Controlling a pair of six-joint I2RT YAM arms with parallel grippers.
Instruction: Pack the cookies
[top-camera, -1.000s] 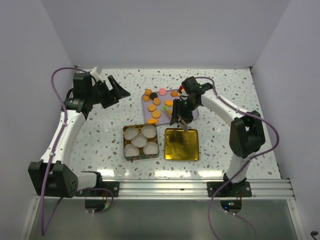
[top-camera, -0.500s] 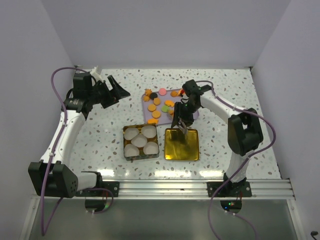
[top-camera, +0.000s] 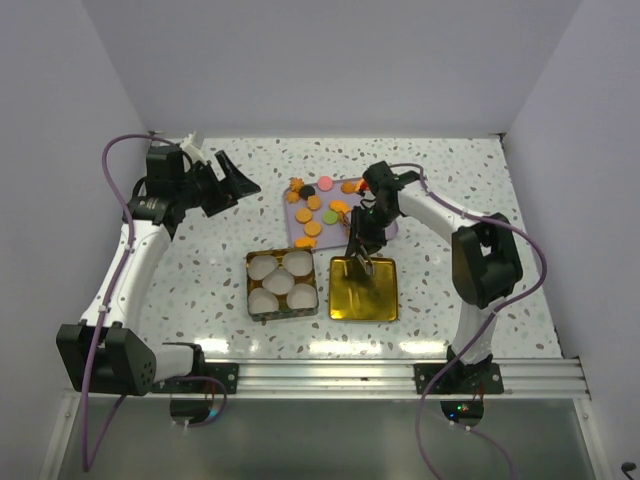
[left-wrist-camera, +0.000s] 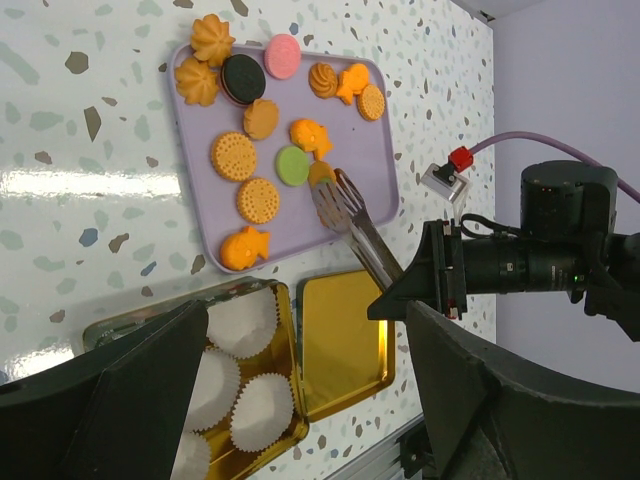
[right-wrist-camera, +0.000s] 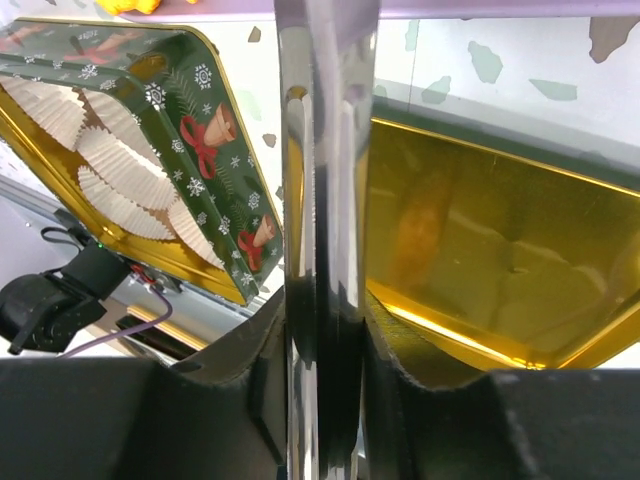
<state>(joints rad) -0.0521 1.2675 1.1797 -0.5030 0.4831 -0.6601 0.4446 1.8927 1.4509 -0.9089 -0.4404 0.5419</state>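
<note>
Although the cookies (left-wrist-camera: 233, 155) lie spread in plain sight on the lilac tray (left-wrist-camera: 365, 145), the tray's near right corner is hard to read. In the top view the right arm covers it, and the right wrist view shows only a lilac strip of tray along its upper border. From the left wrist, a brownish cookie (left-wrist-camera: 320, 172) near the tray's middle sits right at the tips of the metal tongs (left-wrist-camera: 360, 235). Whether the tips touch or pinch it cannot be told, and the right wrist view cuts them off. Most pieces are round and orange. A pink one (left-wrist-camera: 283, 55) and a black one (left-wrist-camera: 242, 78) lie toward the tray's far edge, and a green one (left-wrist-camera: 293, 165) lies near its middle.

Just off the tray's near edge, side by side, stand a tin (top-camera: 283, 314) of white paper cups (top-camera: 280, 283) toward the left and a gold lid (top-camera: 380, 305) toward the right. Speckled worktop (top-camera: 200, 260) stretches beyond the tray's left and right edges to the pale walls.

The right end effector (top-camera: 360, 240), above the tray's near edge, is clenched on the tongs, whose two blades are pressed nearly together between its fingers. The left end effector (top-camera: 235, 190) hangs off the tray's left edge, well apart from it, released, with its fingers spread wide.
</note>
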